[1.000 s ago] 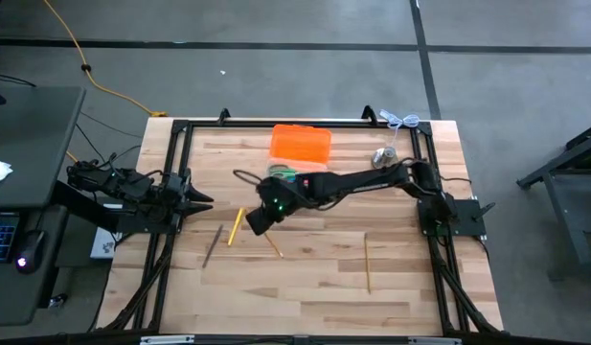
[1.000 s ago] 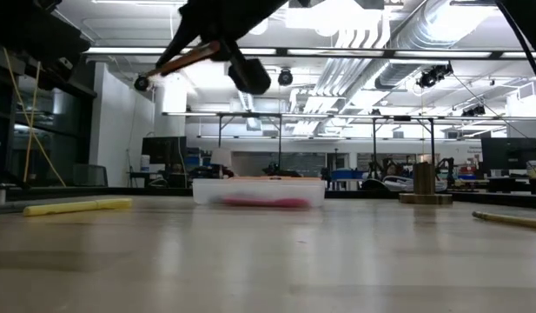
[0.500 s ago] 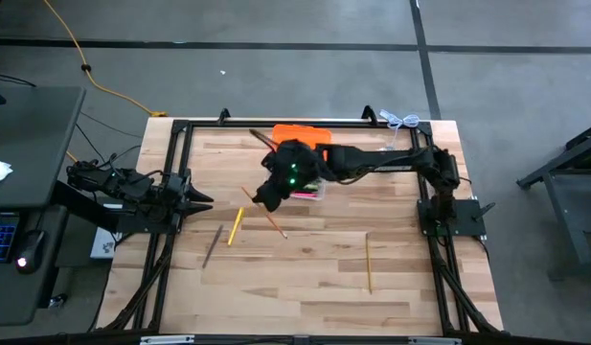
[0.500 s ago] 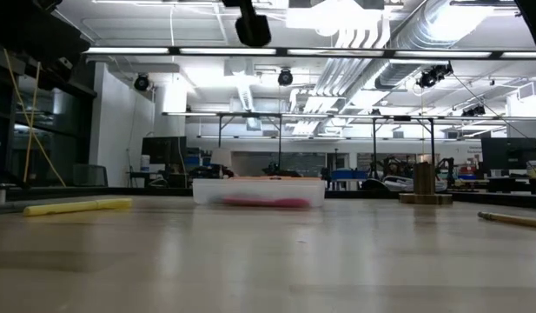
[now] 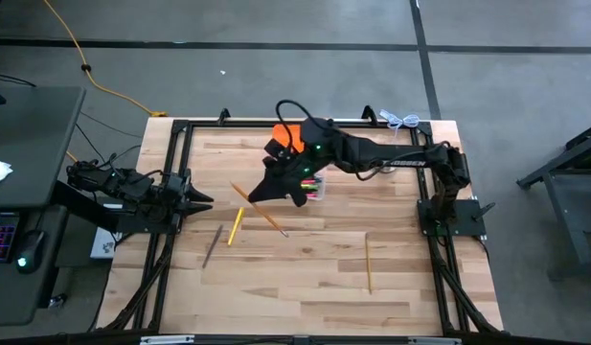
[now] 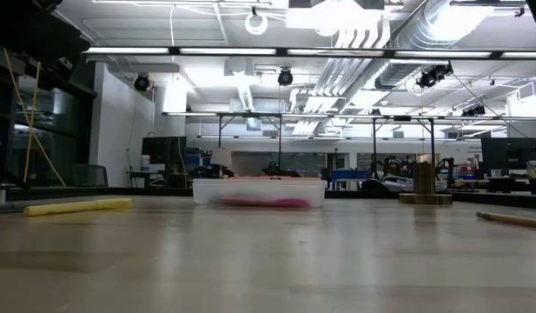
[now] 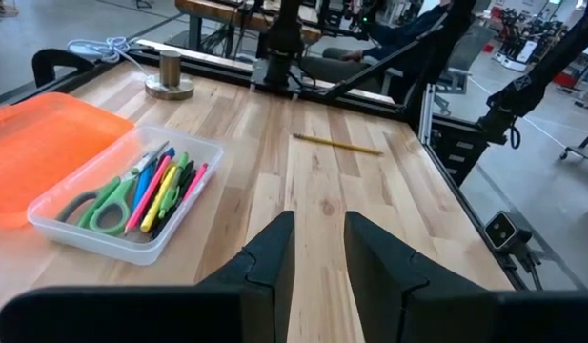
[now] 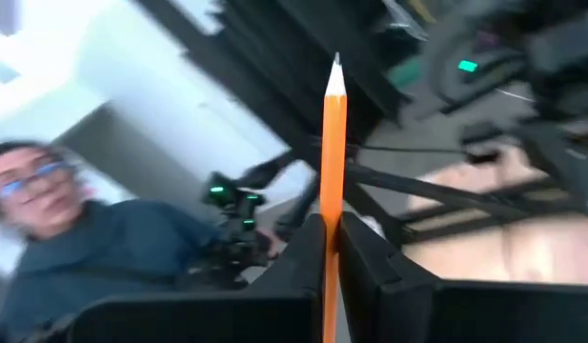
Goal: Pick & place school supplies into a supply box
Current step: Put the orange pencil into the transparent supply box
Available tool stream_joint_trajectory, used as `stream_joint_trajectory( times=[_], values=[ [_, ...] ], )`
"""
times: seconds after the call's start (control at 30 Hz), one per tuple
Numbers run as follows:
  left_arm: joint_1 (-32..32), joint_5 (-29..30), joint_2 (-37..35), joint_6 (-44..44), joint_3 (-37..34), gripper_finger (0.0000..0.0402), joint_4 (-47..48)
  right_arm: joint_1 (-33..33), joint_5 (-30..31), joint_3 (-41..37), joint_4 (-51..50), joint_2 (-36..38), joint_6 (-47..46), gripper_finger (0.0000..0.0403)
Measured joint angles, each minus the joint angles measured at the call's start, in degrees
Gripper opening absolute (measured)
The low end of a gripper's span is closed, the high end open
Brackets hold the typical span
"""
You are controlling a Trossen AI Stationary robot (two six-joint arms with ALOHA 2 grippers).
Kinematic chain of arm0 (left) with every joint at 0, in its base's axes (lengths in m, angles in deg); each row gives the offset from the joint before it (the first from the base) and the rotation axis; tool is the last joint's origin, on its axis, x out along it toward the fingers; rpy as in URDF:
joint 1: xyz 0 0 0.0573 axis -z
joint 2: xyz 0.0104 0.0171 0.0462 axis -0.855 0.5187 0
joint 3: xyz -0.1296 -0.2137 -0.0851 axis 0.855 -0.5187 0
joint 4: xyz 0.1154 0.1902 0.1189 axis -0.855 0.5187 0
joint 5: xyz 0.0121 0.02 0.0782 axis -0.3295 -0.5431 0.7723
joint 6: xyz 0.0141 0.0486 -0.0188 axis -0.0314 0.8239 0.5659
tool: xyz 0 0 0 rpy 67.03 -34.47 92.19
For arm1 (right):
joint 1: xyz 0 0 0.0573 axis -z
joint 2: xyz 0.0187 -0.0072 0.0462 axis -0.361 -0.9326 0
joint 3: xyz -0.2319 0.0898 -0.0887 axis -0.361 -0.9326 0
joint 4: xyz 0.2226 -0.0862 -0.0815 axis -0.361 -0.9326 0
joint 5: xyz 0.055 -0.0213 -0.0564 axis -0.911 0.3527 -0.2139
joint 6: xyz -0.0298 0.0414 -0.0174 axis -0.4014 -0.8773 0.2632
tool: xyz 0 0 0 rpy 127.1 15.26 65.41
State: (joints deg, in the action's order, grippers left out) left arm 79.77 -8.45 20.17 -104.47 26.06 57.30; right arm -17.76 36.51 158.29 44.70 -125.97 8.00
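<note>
Pencil (image 8: 331, 181), orange and sharpened, sits clenched in the right gripper (image 5: 287, 182), its long axis slanting out over the worktop (image 5: 324, 268) toward the left arm. Just beyond, nearly beneath that gripper, lies the clear supply box (image 7: 122, 195) with its orange lid (image 7: 46, 133) open and pens and scissors (image 7: 98, 202) inside; the left gripper (image 7: 317, 250) waits parted and empty at the worktop's far left edge.

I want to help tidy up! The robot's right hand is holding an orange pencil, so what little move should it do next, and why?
Probably lower the right gripper, shut on the orange pencil, toward the supply box under it, because other supplies already lie there.
</note>
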Motion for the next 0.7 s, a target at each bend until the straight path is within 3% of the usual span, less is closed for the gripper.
stream_joint_trajectory(
  times=[0.3,0.7],
  values=[
    [0.01,0.04,0.00,-0.61,-0.01,0.0122,0.02,-0.15,-5.32,-0.02,8.89,-0.04,1.46,0.0002],
    [0.01,0.05,0.00,-2.82,0.00,0.0122,0.02,-0.17,-6.49,-0.04,10.96,-0.07,1.45,0.0002]
  ],
)
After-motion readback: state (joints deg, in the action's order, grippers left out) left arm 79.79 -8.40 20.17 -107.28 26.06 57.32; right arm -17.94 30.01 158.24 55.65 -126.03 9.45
